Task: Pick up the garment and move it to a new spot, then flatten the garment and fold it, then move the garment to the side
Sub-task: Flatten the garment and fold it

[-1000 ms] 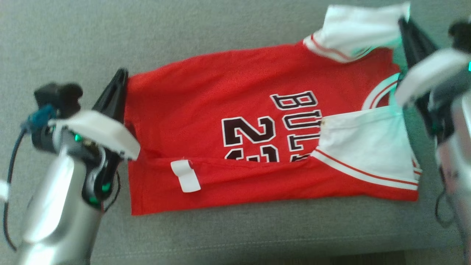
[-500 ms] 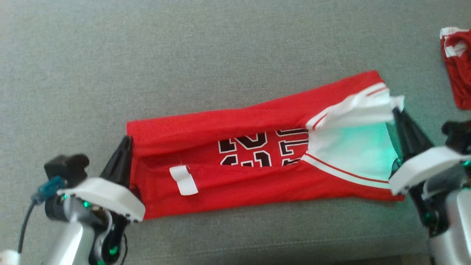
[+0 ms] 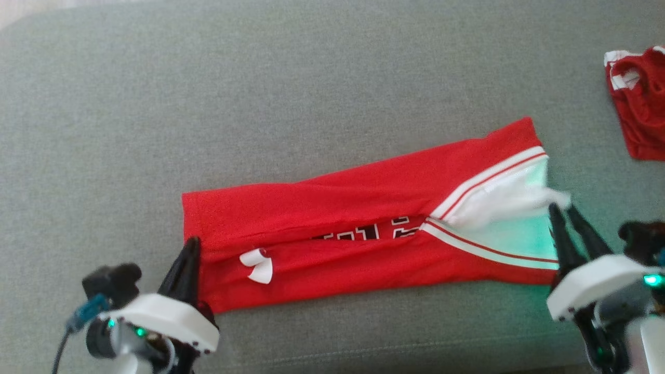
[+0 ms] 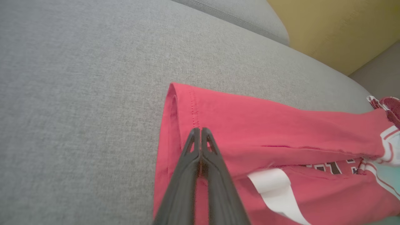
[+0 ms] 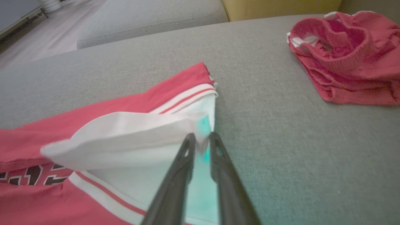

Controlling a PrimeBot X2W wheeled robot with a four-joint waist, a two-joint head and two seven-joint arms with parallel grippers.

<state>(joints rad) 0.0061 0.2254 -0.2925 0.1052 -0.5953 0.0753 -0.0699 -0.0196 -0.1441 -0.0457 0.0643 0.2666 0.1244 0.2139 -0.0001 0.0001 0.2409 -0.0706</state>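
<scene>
The garment [image 3: 337, 208] is a red jersey with white sleeves, lying on the grey sofa seat as a long narrow strip with both long edges folded in over its black print. My left gripper [image 3: 191, 244] is shut at the hem end, its fingers pressed together over the red cloth [image 4: 281, 125] in the left wrist view [image 4: 200, 129]. My right gripper [image 3: 562, 210] stands at the sleeve end with its fingers slightly apart. The white sleeve's corner [image 5: 200, 120] sits right at those tips [image 5: 201, 136]. A white tag [image 3: 258, 265] curls up near the hem.
A second crumpled red garment [image 3: 639, 119] lies at the far right of the seat [image 5: 343, 53]. The grey sofa cushion [image 3: 260, 104] stretches wide beyond the jersey. A yellow wall [image 4: 328, 25] stands behind the sofa, and wooden floor [image 5: 31, 31] lies past its far end.
The jersey's far half has been brought over toward me, covering most of the print. My right fingers have parted from shut. The head camera's picture has shifted too.
</scene>
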